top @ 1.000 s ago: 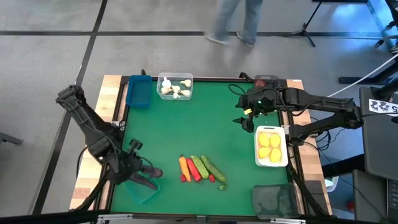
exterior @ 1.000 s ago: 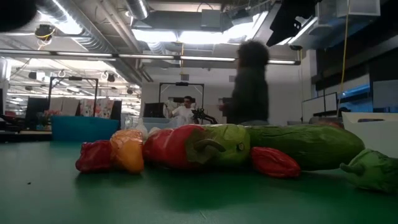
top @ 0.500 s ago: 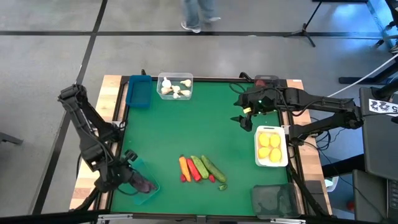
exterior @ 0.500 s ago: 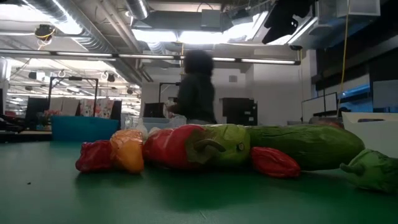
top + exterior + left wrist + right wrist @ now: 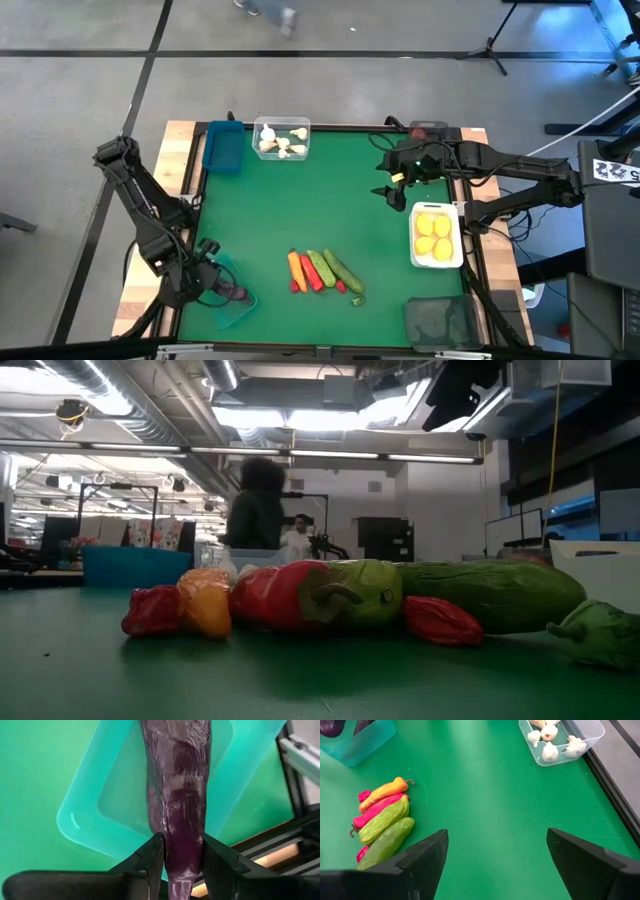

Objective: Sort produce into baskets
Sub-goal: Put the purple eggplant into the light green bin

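At the table's near-left corner: left gripper over the teal tray, fingers pinching a purple eggplant.
Eggplant: held by one end between the two fingers, its length running out over the tray's floor in the left wrist view; whether it touches the floor cannot be told.
Teal tray: on the green mat at the near-left corner, beside the table's wooden edge.
Right gripper: raised at the far-right of the mat, just beyond the white tray, fingers spread wide with nothing between them.
White tray: at the mat's right edge, holding yellow lemons.
Clear tray: at the far edge, holding white garlic.
Blue tray: just left of the clear tray, at the far-left corner.
Dark tray: at the near-right corner; contents cannot be made out.
Loose produce: a tight row near the mat's near-centre, with an orange pepper, a red pepper, two green cucumbers and small red pieces; in the low view they lie touching one another.
Room behind: a person beyond the table in the low view.
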Robot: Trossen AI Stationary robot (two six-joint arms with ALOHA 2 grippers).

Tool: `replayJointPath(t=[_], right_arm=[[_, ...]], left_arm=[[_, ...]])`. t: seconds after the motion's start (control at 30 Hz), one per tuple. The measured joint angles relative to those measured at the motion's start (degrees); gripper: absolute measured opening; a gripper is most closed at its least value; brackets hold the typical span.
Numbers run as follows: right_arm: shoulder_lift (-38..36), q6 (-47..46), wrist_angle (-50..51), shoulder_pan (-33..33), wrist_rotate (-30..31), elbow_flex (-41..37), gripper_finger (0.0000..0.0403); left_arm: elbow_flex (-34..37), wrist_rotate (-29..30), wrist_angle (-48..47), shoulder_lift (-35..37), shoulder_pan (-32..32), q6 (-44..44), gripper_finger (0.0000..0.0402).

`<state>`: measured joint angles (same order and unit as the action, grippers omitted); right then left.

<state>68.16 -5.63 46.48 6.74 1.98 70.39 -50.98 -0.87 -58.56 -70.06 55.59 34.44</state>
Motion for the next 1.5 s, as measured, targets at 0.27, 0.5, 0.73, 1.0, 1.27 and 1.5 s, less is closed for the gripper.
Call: replayJointPath(t=[0.27, 0.5, 0.73, 1.0, 1.27, 1.5], right_arm=[[0.00, -0.02, -0.02, 0.00, -0.01, 0.00, 0.0335], [0.01, 0.06, -0.07, 0.00, -0.01, 0.00, 0.0335], [-0.01, 0.28, -0.09, 0.00, -0.01, 0.00, 0.0335], [0.00, 0.31, -0.09, 0.00, -0.01, 0.00, 0.0335], [0.01, 0.31, -0.09, 0.00, -0.01, 0.00, 0.0335], [0.00, 0.04, -0.09, 0.00, -0.01, 0.00, 0.0335]], left_arm=[[0.00, -5.28, 2.25, 0.00, -0.57, -0.26, 0.0114], [0.00, -4.78, 2.27, 0.00, -0.57, -10.39, 0.0114], [0.00, -2.01, 3.00, 0.00, -0.57, -10.59, 0.0114], [0.00, -1.83, 5.27, 0.00, -0.57, -10.41, 0.0114], [0.00, -0.15, 6.15, 0.00, -0.57, -2.84, 0.0114], [0.00, -0.64, 7.19, 0.00, -0.57, 0.58, 0.0114]])
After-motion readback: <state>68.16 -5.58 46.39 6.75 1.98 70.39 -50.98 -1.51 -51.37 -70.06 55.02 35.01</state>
